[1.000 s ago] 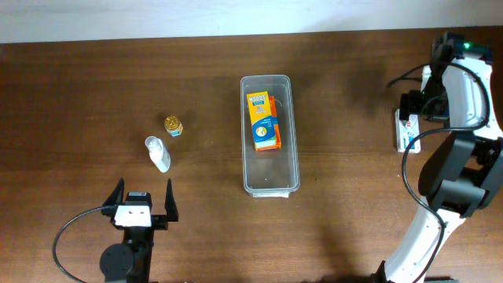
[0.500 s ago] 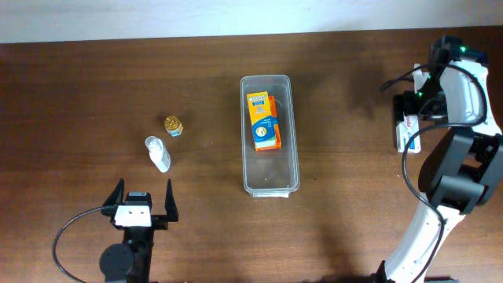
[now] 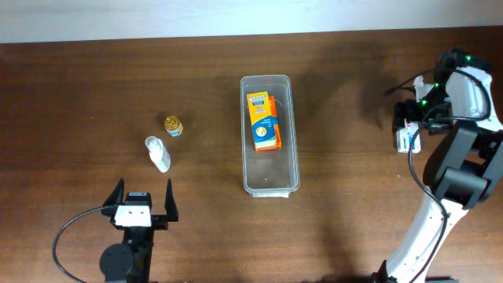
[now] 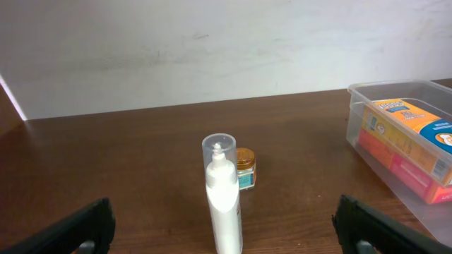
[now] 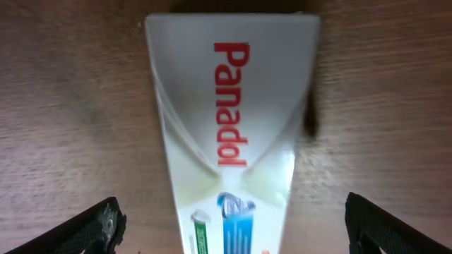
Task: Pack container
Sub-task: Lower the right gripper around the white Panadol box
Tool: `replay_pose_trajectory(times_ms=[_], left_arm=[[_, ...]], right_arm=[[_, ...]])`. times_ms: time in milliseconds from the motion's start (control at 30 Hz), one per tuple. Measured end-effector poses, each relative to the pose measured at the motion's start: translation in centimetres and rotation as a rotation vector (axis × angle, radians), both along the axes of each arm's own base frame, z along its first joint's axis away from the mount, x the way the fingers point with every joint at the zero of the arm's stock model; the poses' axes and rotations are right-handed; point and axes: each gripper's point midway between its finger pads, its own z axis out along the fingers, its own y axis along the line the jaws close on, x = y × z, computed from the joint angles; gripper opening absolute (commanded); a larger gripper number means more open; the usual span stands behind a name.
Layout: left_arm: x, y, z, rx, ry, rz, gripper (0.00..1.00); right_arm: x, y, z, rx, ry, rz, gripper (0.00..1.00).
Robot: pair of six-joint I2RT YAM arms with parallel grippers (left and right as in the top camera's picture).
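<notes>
Table (image 3: 94,94): dark wood, items well apart.
Container (image 3: 245,134): clear bin at table centre, long axis running away from the arms.
Right gripper (image 5: 236,229): jaws wide, holding nothing, hanging directly over the Panadol box; the step in hand looks like the approach to a pick.
Left gripper (image 3: 144,198): fully open, empty, parked at the near edge.
Orange box (image 3: 265,120): already packed, lying flat in the container's far half.
Panadol box (image 5: 226,141): flat on the table far right; next move calls for lowering so the fingers straddle its narrow sides, then closing.
White bottle (image 3: 158,153): standing unpacked, left of the container.
Gold-capped jar (image 3: 174,126): just beyond the bottle.

Box (image 3: 266,120) inside container (image 3: 271,174); bottle (image 3: 158,153) left
</notes>
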Motion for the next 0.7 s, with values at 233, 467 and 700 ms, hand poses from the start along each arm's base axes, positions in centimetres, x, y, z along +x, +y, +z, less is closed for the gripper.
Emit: replay_pose_trajectory(times_ms=[233,467,700], left_arm=[[0.0,0.0,0.0,0.0,0.0,0.0,0.99],[0.0,0.0,0.0,0.0,0.0,0.0,0.99],[0.0,0.0,0.0,0.0,0.0,0.0,0.99]], right_arm=[[0.2,0.1,-1.5,0.014,0.01,0.0,0.92],[0.3,0.1,-1.6,0.017,0.009,-0.001,0.86],[0.1,0.2,-2.4,0.021,0.028,-0.003,0.81]])
